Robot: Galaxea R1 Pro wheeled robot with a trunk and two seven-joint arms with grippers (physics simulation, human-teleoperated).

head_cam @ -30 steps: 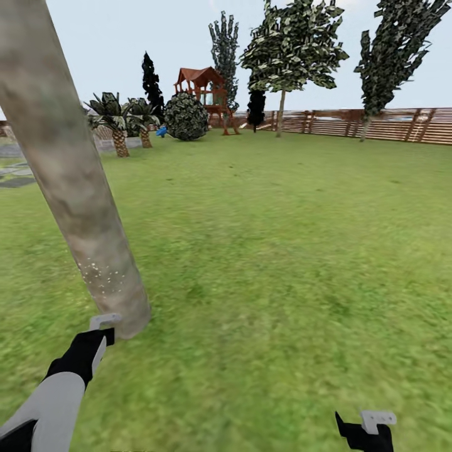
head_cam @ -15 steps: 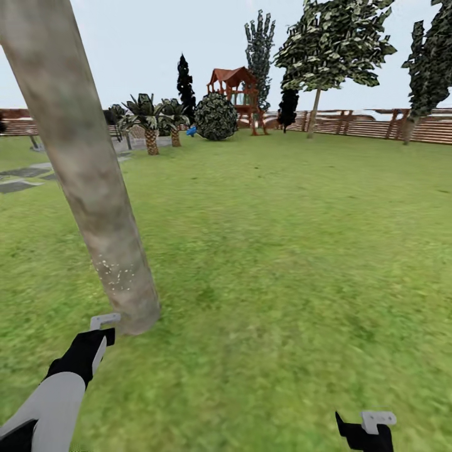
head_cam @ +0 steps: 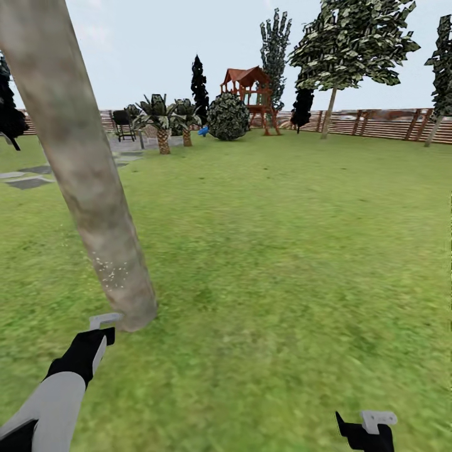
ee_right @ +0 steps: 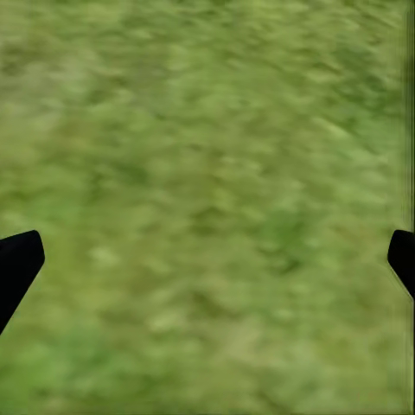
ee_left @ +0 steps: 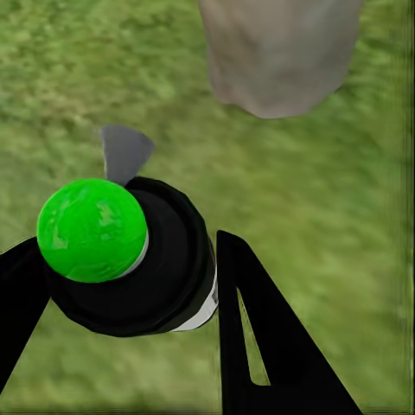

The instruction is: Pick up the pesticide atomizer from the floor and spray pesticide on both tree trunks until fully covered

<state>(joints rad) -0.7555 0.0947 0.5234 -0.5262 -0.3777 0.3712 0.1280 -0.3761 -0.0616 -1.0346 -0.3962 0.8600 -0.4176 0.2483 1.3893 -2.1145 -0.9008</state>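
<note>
While the left gripper is clamped on the pesticide atomizer, the bottle sits just beside the foot of the near tree trunk, presumably so the spray lands at close range. Its top reads green in the left wrist view, and the nozzle's aim cannot be confirmed. Pale speckles low on the bark may be spray; coverage higher up looks absent. The right gripper hangs over bare grass with fingers wide apart, holding nothing. A second tree stands well apart by the fence. The near trunk's crown is cut off.
</note>
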